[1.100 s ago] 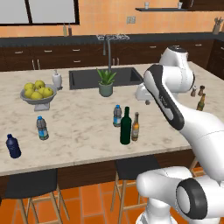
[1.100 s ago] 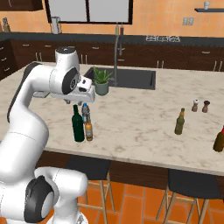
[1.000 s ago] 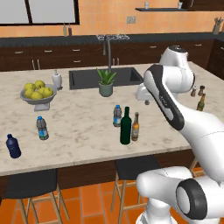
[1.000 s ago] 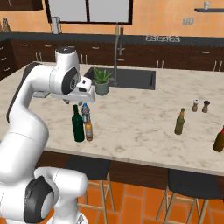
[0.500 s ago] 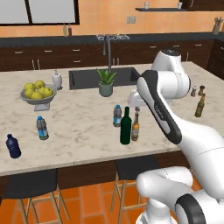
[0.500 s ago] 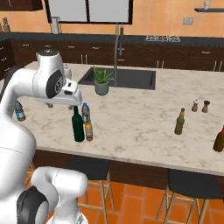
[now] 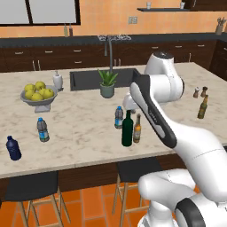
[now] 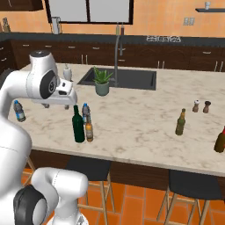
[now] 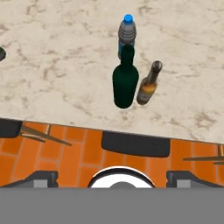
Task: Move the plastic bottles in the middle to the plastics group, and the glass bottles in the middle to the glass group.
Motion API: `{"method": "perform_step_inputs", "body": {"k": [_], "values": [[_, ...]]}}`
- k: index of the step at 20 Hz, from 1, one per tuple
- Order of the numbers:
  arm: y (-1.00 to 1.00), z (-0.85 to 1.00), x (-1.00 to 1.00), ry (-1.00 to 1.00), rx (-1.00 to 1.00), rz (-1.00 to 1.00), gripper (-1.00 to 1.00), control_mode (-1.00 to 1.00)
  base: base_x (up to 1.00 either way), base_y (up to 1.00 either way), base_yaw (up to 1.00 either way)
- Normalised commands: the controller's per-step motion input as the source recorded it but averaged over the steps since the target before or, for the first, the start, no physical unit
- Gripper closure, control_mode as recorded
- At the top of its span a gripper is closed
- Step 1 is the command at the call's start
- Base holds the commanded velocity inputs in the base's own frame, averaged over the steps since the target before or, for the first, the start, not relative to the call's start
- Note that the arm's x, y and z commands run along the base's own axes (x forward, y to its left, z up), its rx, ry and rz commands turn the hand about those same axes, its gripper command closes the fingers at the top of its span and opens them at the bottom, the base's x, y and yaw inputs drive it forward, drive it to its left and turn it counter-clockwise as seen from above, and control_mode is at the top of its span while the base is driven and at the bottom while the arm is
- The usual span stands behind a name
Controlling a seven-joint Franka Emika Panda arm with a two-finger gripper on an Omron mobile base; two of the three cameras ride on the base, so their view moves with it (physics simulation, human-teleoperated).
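left base view: behind-left, faces forward-down over desk (image 7: 80, 119)
right base view: behind-right, same desk, sink (image 8: 127, 79)
hand view: high above, near-straight down on green bottle (image 9: 125, 81)

No readable text, brand, number or sign anywhere. Beer bottle (image 9: 148, 85) carries a pale label band, blank at this size, no lettering resolves. Middle water bottle (image 9: 127, 36) has a blue label band, no print legible. Second water bottle (image 7: 42, 130) at the bench's left end also has a blue band, too small to read. Wine bottle (image 9: 125, 79) shows plain dark glass, no label visible. Dark blue bottle (image 7: 13, 148) plain. Olive-brown bottle (image 8: 180, 122) has a faint lighter patch, unreadable. Shakers (image 8: 201, 106) are unmarked.
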Motion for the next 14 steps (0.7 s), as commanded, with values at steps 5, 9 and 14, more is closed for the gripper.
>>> {"method": "perform_step_inputs", "body": {"k": [5, 9, 14], "values": [[0.0, -0.03, 0.14, 0.0, -0.06, -0.01, -1.0, -1.0, 0.0, 0.0, 0.0], [0.0, 0.0, 0.12, 0.0, -0.05, -0.02, -1.0, -1.0, 0.0, 0.0, 0.0], [0.0, 0.0, 0.17, 0.0, -0.03, -0.01, -1.0, -1.0, 0.0, 0.0, 0.0]]}}
